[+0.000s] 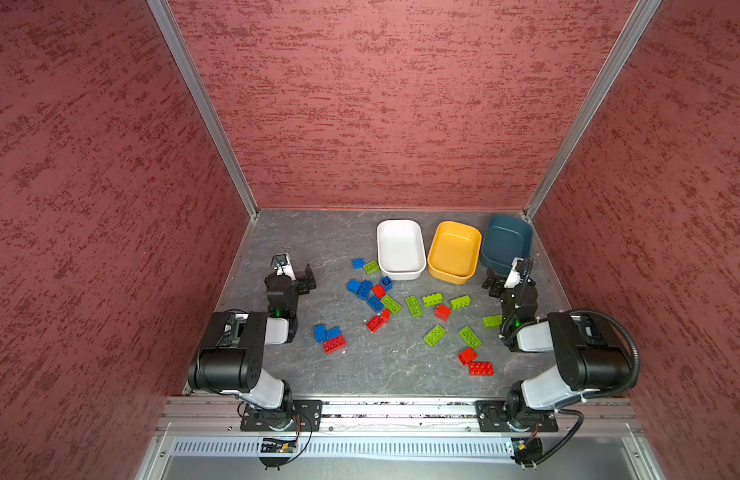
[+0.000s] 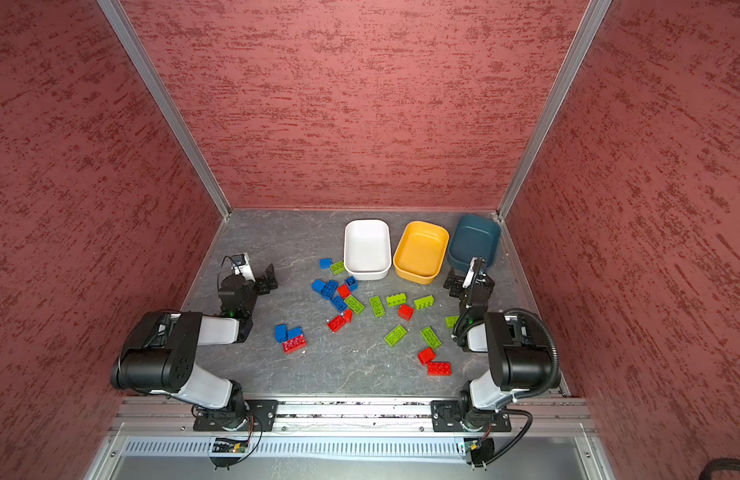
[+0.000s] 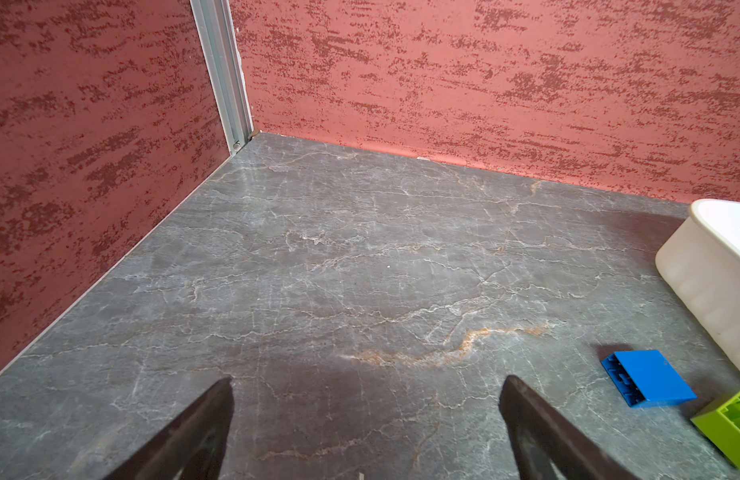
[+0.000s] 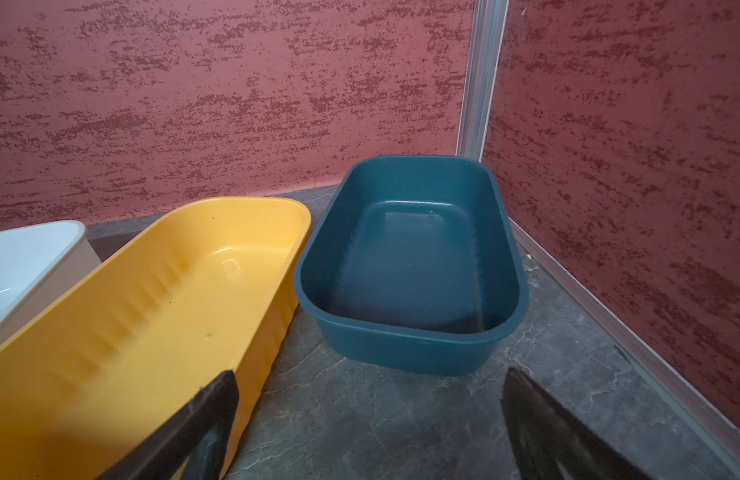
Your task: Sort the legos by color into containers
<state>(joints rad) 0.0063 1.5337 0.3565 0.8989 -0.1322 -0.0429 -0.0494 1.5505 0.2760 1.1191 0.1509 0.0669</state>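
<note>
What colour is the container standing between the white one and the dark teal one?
Yellow-orange. The middle container shows best in the right wrist view.

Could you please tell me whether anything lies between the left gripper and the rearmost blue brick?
Nothing visible does: only bare table separates the open left gripper from the blue brick. A lime green brick lies beyond it, toward the white tub.
</note>
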